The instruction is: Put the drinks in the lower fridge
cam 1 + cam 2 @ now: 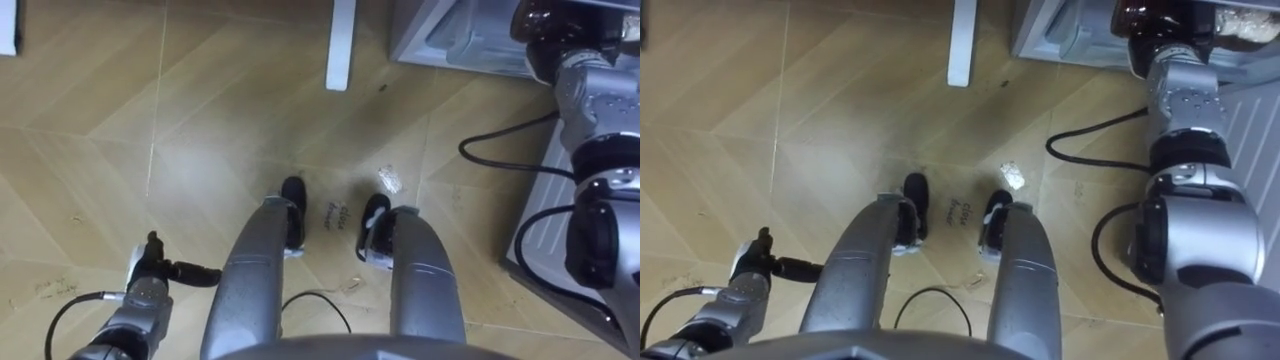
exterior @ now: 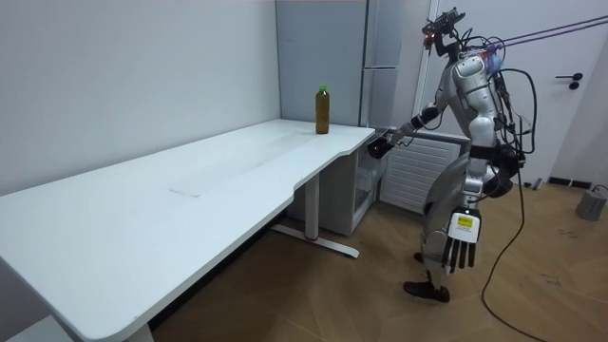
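A: Standing where, exactly?
B: On a pale wooden floor (image 1: 200,120), at the end of a long white counter (image 2: 190,180), near a tall grey fridge (image 2: 385,57).
A: And the drink?
B: A brown bottle with a green cap (image 2: 322,109) stands upright on the counter's far corner. The right hand (image 2: 380,147) reaches out beside the counter's edge, lower than the bottle and apart from it. Its grip I cannot tell. The left hand (image 2: 463,237) hangs with fingers straight, empty.

Head stereo eyes straight down onto floor (image 1: 100,150); distant room camera on whole robot.
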Motion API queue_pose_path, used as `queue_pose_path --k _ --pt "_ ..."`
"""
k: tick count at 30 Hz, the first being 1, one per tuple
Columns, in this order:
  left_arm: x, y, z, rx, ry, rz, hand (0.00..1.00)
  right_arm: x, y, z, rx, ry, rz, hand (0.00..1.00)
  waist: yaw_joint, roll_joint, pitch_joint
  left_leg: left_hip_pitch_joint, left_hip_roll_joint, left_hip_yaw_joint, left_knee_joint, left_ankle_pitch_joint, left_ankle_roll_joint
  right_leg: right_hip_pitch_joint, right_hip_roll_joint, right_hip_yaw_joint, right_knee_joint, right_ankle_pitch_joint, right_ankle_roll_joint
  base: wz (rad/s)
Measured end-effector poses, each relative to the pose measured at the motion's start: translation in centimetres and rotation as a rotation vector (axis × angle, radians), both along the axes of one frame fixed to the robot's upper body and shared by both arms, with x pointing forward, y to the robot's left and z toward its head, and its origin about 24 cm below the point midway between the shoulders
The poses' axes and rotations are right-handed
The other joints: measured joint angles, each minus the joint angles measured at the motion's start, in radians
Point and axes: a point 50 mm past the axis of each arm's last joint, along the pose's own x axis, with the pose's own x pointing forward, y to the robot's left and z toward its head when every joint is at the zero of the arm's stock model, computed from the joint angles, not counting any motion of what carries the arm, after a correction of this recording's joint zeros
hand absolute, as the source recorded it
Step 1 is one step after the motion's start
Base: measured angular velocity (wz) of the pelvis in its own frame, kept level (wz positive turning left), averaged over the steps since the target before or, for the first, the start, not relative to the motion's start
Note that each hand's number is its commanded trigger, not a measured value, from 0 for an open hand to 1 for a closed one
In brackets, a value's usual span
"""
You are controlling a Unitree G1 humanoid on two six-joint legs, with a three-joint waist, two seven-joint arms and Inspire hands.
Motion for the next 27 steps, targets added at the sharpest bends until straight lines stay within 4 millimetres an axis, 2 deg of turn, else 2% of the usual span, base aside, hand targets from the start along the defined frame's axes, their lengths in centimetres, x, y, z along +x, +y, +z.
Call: queue_pose_path --k 7,8,9,10,11,22,27 --pt "-0.2 0.3 0.1 -0.01 -0.004 0.025 0.0 0.2 -0.6 0.9 -0.01 -0.006 -0.007 1.0 0.011 -0.001 0.0011 -0.004 0.0 0.011 -0.006 0.001 0.001 -0.012 -0.003 0.013 -0.001 -0.001 0.001 -0.01" --pt "-0.3 0.4 0.0 -0.015 -0.003 0.036 0.0 0.2 -0.8 1.0 -0.011 -0.001 -0.008 0.84 0.011 -0.001 0.0011 -0.006 0.001 0.011 -0.007 0.001 0.001 -0.012 -0.003 0.012 -0.002 -0.001 0.001 0.0" --pt "-0.3 0.4 0.0 -0.017 -0.003 0.041 0.0 0.2 -0.8 1.1 -0.01 0.001 -0.01 0.59 0.011 -0.002 0.0012 -0.006 0.001 0.011 -0.007 0.001 0.001 -0.012 -0.003 0.011 -0.003 -0.001 0.002 0.04" --pt "-0.5 0.4 0.0 -0.019 0.001 0.047 0.0 0.3 -1.0 1.3 -0.01 0.005 -0.013 0.15 0.012 -0.002 0.0014 -0.009 0.001 0.011 -0.008 0.001 0.001 -0.014 -0.002 0.011 -0.004 -0.001 0.002 0.03" --pt "-0.6 0.3 -0.1 -0.022 0.004 0.051 0.0 0.3 -1.1 1.5 -0.01 0.009 -0.017 0.0 0.012 -0.001 0.0016 -0.01 0.001 0.011 -0.009 0.001 0.001 -0.014 -0.001 0.01 -0.006 -0.002 0.003 0.0" --pt "-0.8 0.2 -0.2 -0.032 0.007 0.054 0.0 0.1 -1.6 1.6 0.006 0.082 -0.048 0.0 0.015 0.003 0.0055 -0.012 0.0 0.016 -0.021 0.0 0.002 -0.015 0.0 0.008 -0.017 -0.006 0.007 0.0" --pt "-0.8 0.1 -0.2 -0.042 0.007 0.048 0.0 0.1 -2.3 2.4 -0.01 0.077 -0.063 0.0 0.027 0.004 0.0067 -0.013 0.0 0.017 -0.023 0.0 0.002 -0.016 0.0 0.007 -0.017 -0.007 0.008 0.0"
